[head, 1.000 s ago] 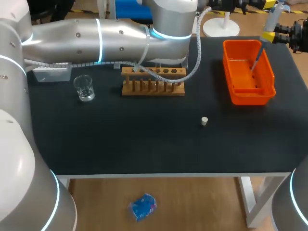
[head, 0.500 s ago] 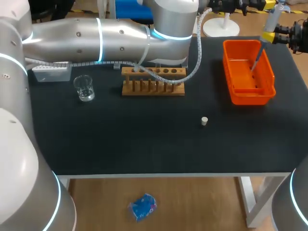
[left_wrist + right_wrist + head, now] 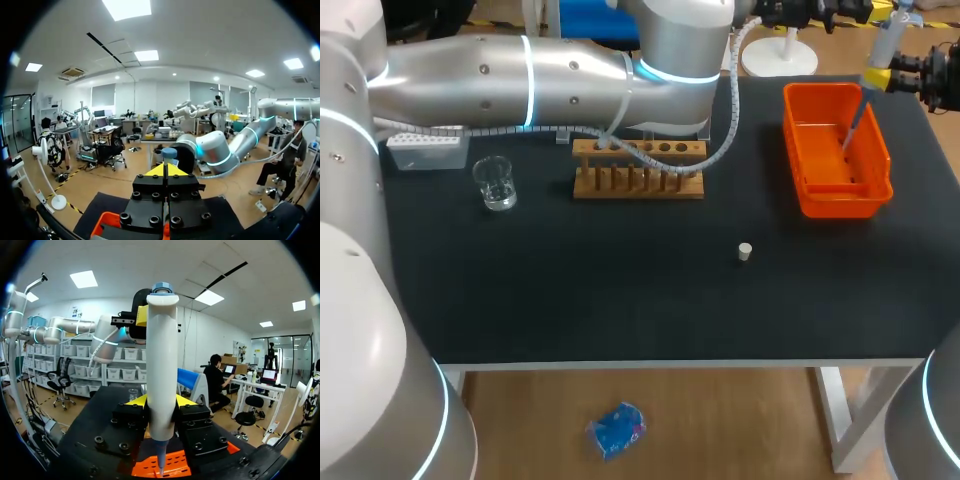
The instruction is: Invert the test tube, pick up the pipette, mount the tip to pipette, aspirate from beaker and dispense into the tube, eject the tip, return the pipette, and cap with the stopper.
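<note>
Black table mat (image 3: 620, 300) underneath; room beyond it left out.

Your right gripper (image 3: 160, 402) was clamped on the pipette (image 3: 161, 355). Both yellow tips were against the white barrel from either side, and the barrel stood upright. Below that gripper hung the tip (image 3: 160, 460), mounted on the nose, with its point over the orange bin (image 3: 175, 466). From the head view it sat within the bin's rim.

Your left gripper (image 3: 165, 170) had its yellow tips pressed together with nothing between them. Just ahead of them was the pipette's blue top button (image 3: 169, 152). Whether they touched it or stood just off it, I could not tell.

Judgement: the step in hand was ejecting the tip. The tip was on, the bin was beneath it, and the closed left fingers were at the pipette's head. The next move calls for you to press those fingers onto the ejector while the right grip holds firm so the barrel doesn't slide. Then confirm the tip lands in the bin.

Well apart from both grippers were the wooden rack (image 3: 638, 170) and the beaker (image 3: 495, 183). The stopper (image 3: 745, 251) lay alone on the mat, not yet used. A cable crossed the rack, so I could not pick out the test tube.
</note>
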`<state>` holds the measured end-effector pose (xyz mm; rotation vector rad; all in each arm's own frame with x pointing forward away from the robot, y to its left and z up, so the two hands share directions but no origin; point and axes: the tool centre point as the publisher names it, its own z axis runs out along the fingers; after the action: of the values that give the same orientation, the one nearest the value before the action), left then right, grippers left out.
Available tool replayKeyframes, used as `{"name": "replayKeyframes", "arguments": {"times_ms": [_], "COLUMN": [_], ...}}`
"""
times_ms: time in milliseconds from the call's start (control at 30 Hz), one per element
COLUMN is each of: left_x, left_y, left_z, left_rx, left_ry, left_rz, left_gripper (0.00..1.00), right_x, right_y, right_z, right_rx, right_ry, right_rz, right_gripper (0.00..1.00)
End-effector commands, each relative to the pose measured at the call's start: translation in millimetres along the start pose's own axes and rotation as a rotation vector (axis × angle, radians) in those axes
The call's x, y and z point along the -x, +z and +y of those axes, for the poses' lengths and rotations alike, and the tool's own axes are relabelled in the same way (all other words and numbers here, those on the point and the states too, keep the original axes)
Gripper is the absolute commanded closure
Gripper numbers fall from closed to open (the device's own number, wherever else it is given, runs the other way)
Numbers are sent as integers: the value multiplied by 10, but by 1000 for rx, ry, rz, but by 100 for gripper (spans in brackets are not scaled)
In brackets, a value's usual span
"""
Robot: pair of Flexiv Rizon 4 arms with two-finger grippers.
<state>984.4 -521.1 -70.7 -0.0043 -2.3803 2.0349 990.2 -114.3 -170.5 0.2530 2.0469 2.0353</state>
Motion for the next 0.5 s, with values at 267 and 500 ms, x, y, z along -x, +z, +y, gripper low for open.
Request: {"name": "replayKeyframes", "arguments": {"times_ms": [267, 500], "left_x": [-14, -10], "left_y": [32, 57], "left_z": [69, 91], "left_rx": [16, 23], "left_ry": [-8, -6], "left_rz": [-6, -2], "left_gripper": [100, 100], "right_x": [14, 14], "right_y": [2, 2], "right_z": [45, 45], "right_rx": [0, 0], "right_ry": [-1, -1], "right_rz": [5, 5], "right_gripper": [100, 100]}}
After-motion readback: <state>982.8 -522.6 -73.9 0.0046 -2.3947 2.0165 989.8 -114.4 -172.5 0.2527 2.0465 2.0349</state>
